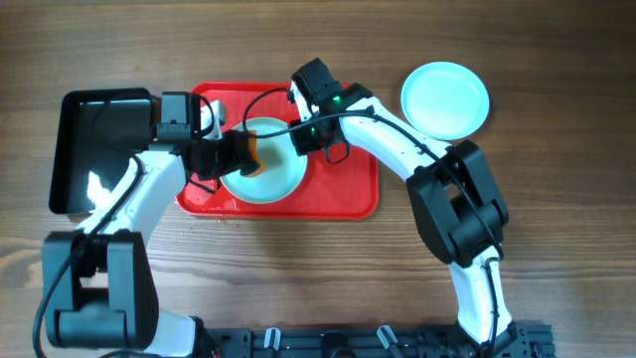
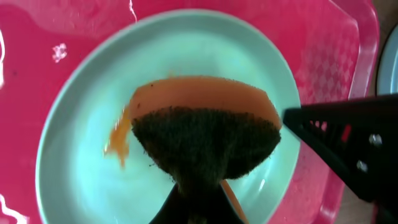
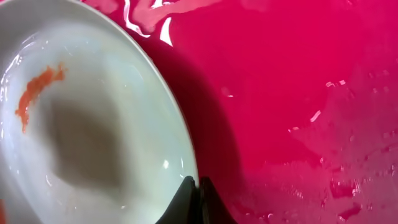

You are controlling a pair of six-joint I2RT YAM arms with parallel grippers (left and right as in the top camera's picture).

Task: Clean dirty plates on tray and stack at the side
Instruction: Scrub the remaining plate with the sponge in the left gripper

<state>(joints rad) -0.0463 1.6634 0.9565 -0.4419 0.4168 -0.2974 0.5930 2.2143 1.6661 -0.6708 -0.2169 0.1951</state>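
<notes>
With my left claw (image 1: pixel 237 151) clamped on the sponge (image 2: pixel 205 137) and my right claw (image 3: pixel 198 200) pinching the plate (image 3: pixel 93 124) by its rim, hard scrubbing may slip that thin grip.

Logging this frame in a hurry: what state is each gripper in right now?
Left gripper: closed, holding the sponge over the plate.
Right gripper: closed, apparently pinching that plate's rim.
</notes>
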